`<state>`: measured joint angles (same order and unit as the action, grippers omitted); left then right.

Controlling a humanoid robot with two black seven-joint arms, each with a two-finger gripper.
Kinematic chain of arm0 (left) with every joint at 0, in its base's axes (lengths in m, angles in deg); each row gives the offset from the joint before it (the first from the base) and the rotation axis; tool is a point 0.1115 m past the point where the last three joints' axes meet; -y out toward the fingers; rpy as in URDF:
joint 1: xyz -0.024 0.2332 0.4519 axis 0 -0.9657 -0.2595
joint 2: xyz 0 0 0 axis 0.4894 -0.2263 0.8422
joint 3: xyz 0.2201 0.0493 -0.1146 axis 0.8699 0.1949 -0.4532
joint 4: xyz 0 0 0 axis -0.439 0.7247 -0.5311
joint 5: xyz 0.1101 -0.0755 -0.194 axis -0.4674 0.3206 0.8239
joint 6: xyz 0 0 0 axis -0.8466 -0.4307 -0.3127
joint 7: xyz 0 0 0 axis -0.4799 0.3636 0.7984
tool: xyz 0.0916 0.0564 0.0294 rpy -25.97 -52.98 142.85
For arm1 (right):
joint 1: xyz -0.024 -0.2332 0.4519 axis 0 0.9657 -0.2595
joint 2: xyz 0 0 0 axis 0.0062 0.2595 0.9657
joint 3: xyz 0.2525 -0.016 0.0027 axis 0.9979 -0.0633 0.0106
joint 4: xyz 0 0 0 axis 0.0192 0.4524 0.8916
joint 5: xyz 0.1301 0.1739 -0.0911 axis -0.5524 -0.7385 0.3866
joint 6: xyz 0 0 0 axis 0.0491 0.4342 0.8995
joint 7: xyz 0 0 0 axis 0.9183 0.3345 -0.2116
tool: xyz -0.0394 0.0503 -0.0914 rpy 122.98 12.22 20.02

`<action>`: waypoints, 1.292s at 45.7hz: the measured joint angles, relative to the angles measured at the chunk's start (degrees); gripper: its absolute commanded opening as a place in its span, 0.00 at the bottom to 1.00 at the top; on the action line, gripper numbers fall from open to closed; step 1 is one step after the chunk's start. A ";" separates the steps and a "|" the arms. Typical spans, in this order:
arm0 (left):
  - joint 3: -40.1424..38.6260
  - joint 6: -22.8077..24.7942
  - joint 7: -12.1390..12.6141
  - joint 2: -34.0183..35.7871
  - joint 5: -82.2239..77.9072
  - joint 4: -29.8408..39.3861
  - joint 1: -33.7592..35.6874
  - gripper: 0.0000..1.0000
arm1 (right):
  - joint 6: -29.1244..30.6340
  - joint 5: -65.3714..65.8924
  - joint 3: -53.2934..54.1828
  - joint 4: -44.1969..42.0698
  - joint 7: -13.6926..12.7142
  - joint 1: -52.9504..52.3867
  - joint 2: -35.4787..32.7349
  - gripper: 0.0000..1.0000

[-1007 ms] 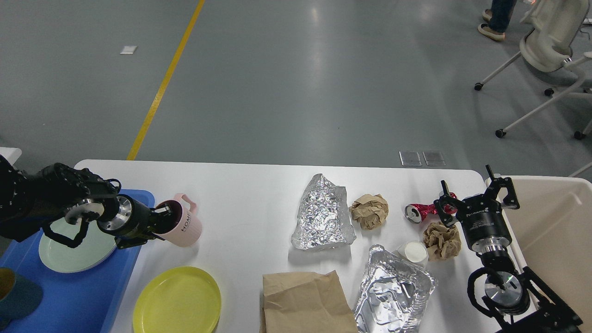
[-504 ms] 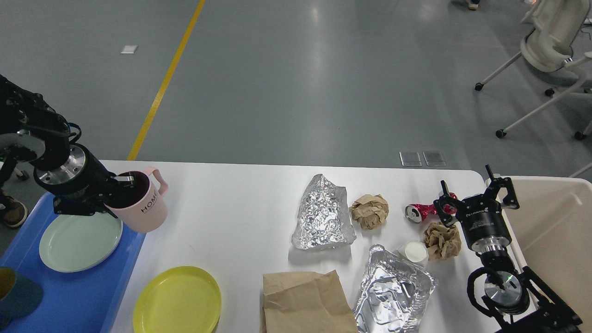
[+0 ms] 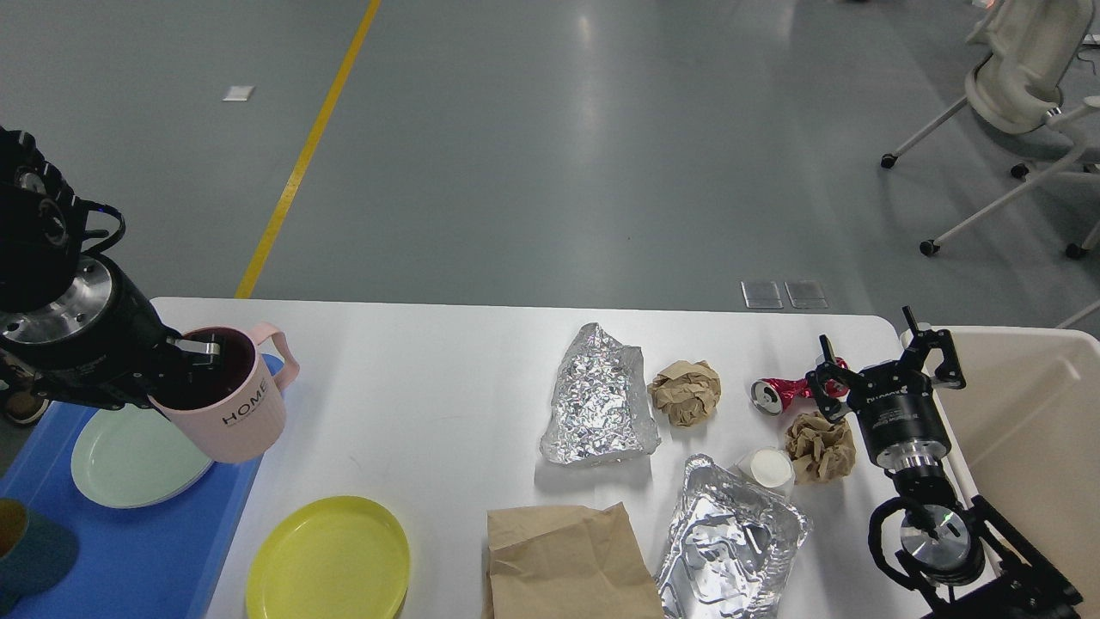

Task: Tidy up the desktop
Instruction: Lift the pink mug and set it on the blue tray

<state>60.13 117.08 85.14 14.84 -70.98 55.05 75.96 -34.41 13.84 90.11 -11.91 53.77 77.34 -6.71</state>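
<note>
Overhead, left claw (image 3: 199, 354) clamps pink mug (image 3: 230, 411) over tray edge; right claw (image 3: 885, 359) spread.

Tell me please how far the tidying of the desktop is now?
Early stage. A pale green plate already lies in the blue tray. The left pincer holds the pink HOME mug over the tray's edge. On the desktop remain a yellow plate, foil, paper bag, foil tray and crushed can.

Black arms, silver metal wrist rings, looped black cables, black two-finger gripper (image 3: 885, 361).
</note>
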 measured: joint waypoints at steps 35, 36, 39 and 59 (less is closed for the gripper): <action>-21.88 -14.21 -4.37 31.21 -27.67 -28.09 -54.10 0.00 | 0.00 -0.01 0.00 0.09 0.00 0.00 0.00 1.00; -22.56 -14.23 -4.36 31.27 -27.84 -28.34 -54.88 0.00 | 0.00 0.00 0.00 0.09 0.00 0.00 -0.01 1.00; -23.86 -14.26 -4.34 31.57 -28.12 -28.98 -56.50 0.00 | 0.00 0.00 0.00 0.09 0.00 0.00 -0.01 1.00; -25.25 -14.37 -3.99 31.62 -28.05 -31.53 -58.83 0.00 | 0.00 0.00 0.00 0.01 0.00 0.00 0.01 1.00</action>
<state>34.89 102.71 81.15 46.46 -99.03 23.52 17.13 -34.41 13.83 90.11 -11.90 53.76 77.35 -6.70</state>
